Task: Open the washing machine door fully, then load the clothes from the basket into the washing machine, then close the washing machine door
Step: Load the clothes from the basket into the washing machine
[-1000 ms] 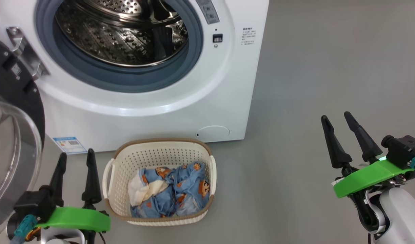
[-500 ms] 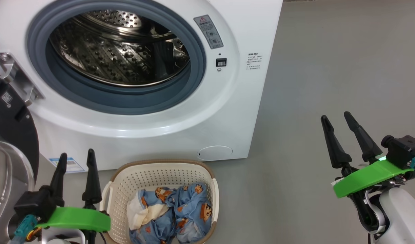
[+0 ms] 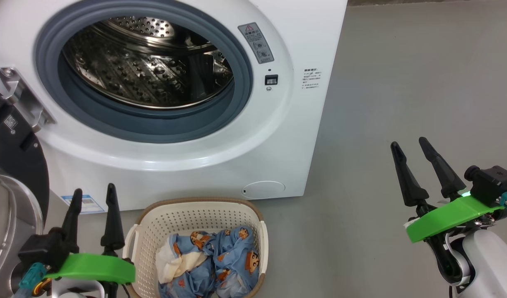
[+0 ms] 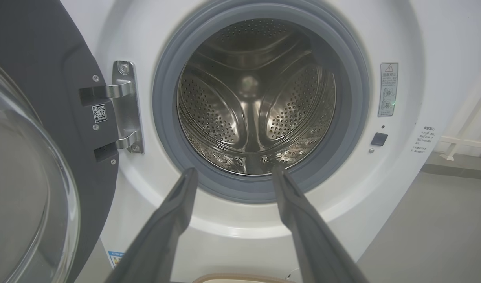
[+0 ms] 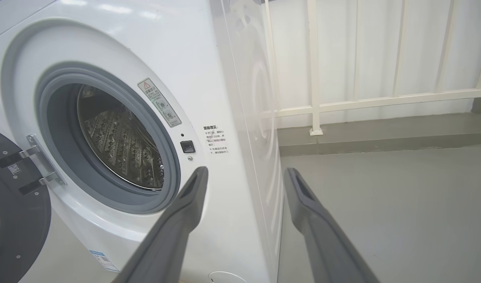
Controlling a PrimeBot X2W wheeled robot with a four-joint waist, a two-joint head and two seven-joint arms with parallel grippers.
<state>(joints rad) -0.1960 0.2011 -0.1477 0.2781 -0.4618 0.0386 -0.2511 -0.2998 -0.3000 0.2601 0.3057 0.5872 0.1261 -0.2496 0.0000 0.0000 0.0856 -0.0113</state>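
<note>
The white front-loading washing machine (image 3: 278, 136) stands ahead of the left gripper (image 3: 94, 189) and right gripper (image 3: 408, 142), both spread wide and empty. Its glossy black round door (image 3: 13, 165) hangs open left of the left gripper. The cream perforated plastic basket (image 3: 195, 223), just to its right, holds crumpled light-blue cartoon-print clothes (image 3: 228, 260), likely best pinched mid-heap.

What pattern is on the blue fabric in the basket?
Small orange-brown cartoon faces on light blue fabric garments; clearest in the head view.
</note>
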